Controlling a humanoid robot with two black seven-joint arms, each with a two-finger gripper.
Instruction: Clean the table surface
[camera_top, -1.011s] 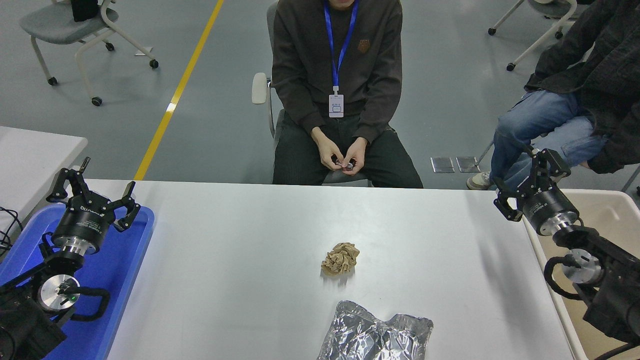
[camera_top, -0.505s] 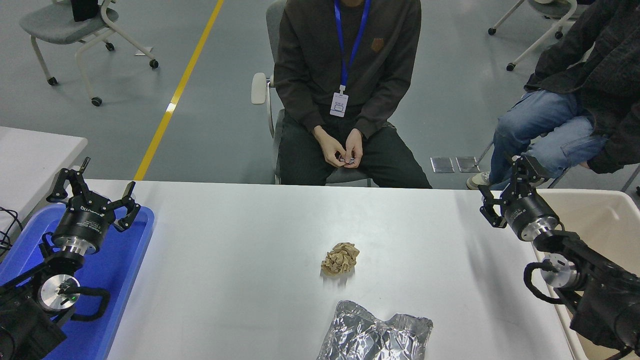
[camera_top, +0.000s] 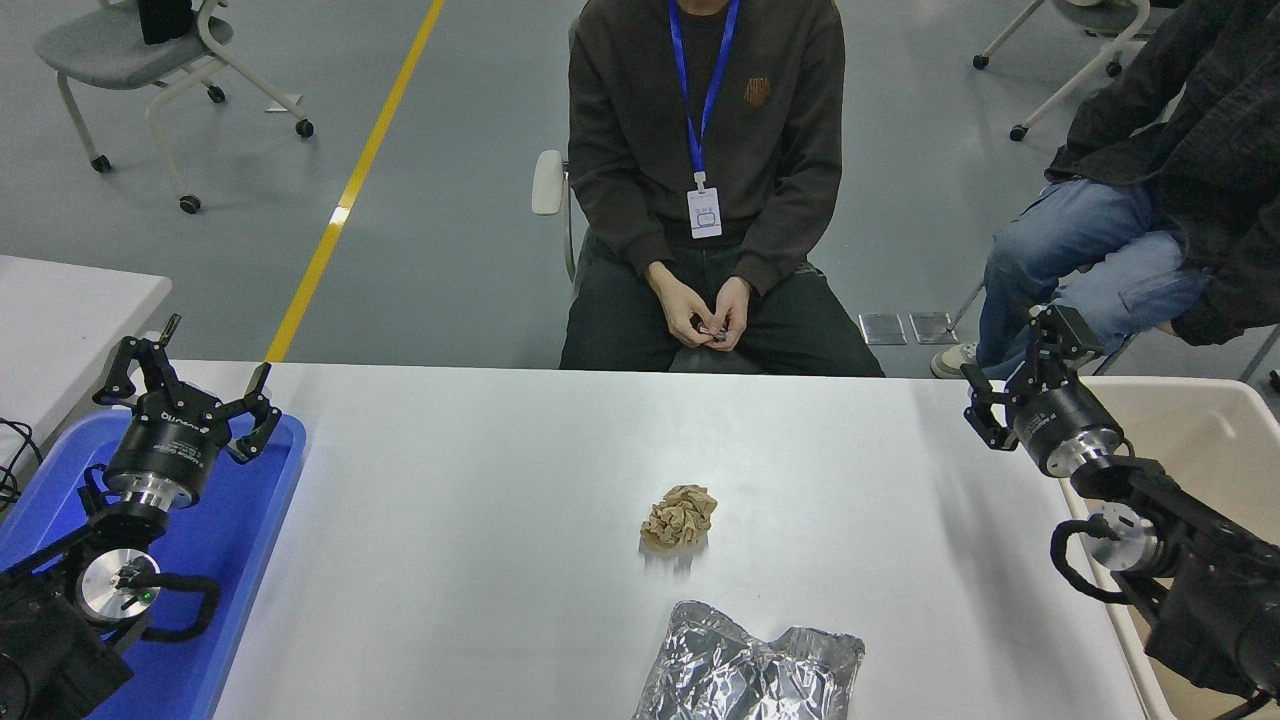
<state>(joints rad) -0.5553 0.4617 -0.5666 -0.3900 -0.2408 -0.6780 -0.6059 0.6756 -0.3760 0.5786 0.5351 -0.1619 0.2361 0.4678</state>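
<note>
The white table surface (camera_top: 480, 480) fills the middle of the head view. A crumpled brown paper ball (camera_top: 680, 517) lies near its centre. A crinkled silver foil bag (camera_top: 750, 673) lies at the front edge, just below the ball. My right gripper (camera_top: 1012, 370) hovers open over the table's far right edge, well right of both items and holding nothing. My left gripper (camera_top: 185, 375) is parked open above the blue tray at the left.
A blue tray (camera_top: 250, 520) sits at the table's left end and a beige bin (camera_top: 1210, 430) at its right end. A smaller white table (camera_top: 60, 310) stands at far left. One person sits behind the far edge, another at the upper right.
My right arm moved slightly left over the table's right edge, then held almost still. The seated person shifted slightly right. The left arm stayed parked.
</note>
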